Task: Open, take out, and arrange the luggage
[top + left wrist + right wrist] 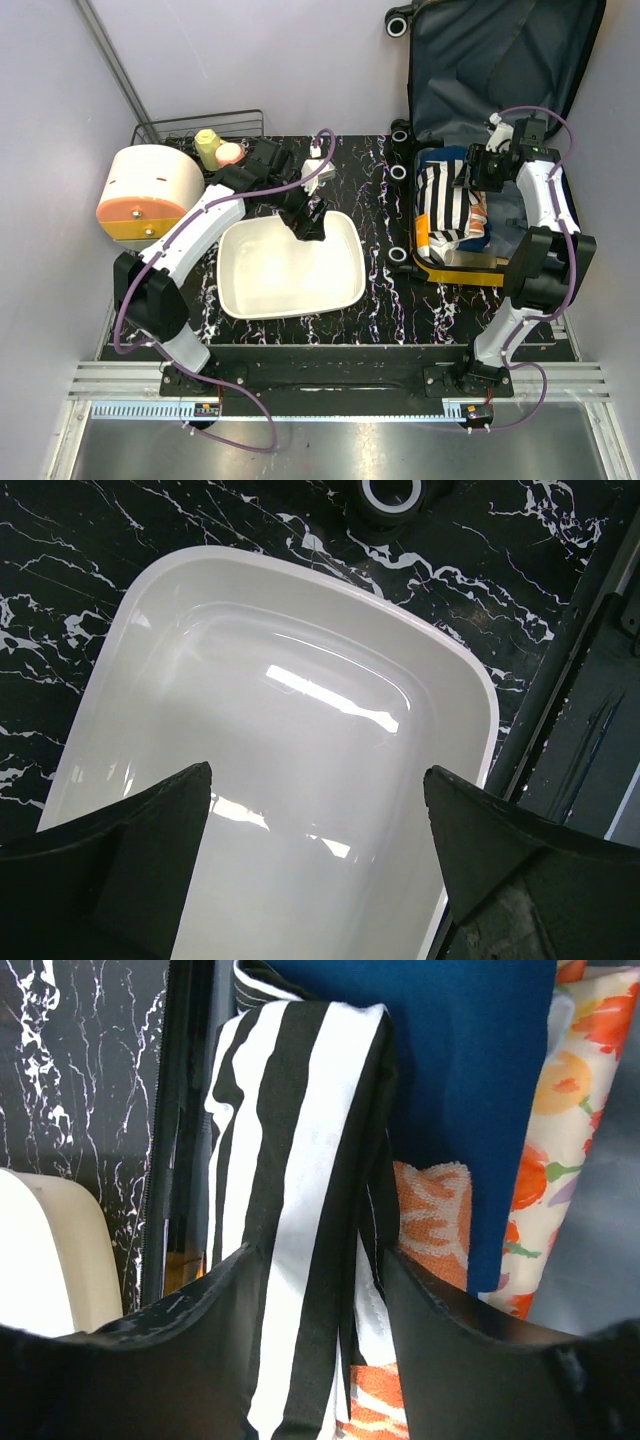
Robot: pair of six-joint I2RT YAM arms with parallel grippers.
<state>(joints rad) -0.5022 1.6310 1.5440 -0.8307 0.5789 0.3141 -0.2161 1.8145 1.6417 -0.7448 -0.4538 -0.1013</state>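
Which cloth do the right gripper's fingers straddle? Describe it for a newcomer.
Find the open yellow luggage at the right rear of the table. In its lower half lie folded clothes; the right gripper straddles the striped cloth. Only it has bold black-and-white stripes; its neighbours are plain blue cloth and orange floral cloth.

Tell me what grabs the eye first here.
The open yellow suitcase at the right rear of the table, lid raised, is stuffed with cloth. The right gripper straddles a black-and-white striped cloth inside it. At centre sits a glossy white tray, with the left gripper open above it.
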